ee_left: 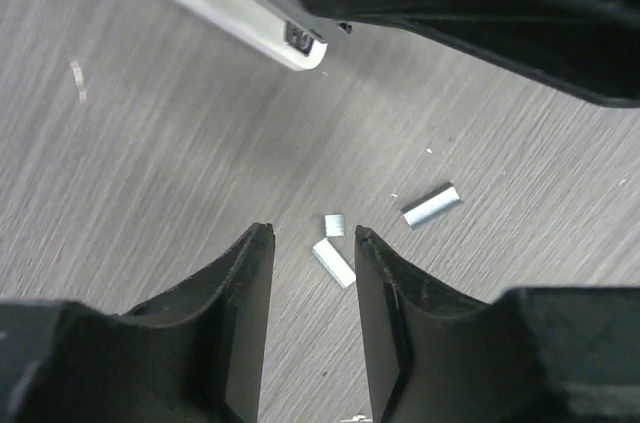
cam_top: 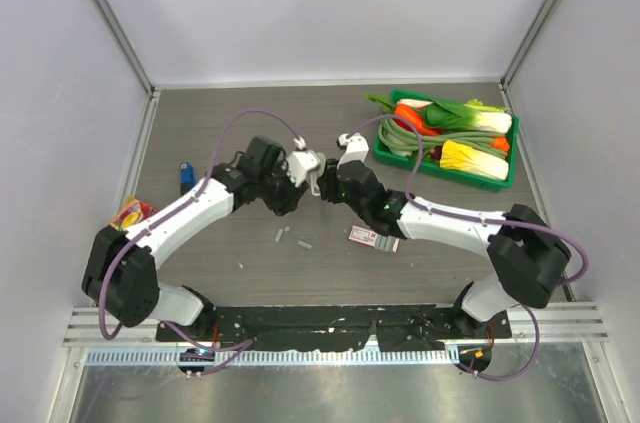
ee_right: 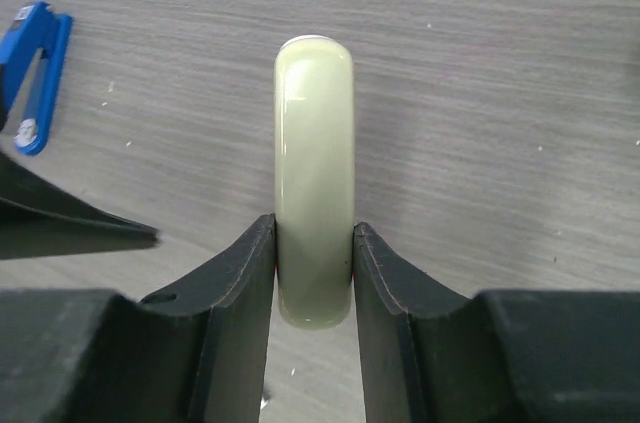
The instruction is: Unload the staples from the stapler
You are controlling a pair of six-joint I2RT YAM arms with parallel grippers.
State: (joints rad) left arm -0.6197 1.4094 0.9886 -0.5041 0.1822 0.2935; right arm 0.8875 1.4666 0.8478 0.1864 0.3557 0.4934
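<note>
Left claw (ee_left: 310, 235): released and empty, hovering over loose staples (ee_left: 333, 263) mid-tabletop.
Right claw (ee_right: 313, 228): clenched on a pale stapler (ee_right: 314, 143).
Other stapler: lies alone near the left edge.
Risk: the claws sit close together, so a sideways move could bump them or scatter the staples.
Room: open toward the far edge; a vegetable tray (cam_top: 450, 175) crowds the far right corner.
</note>
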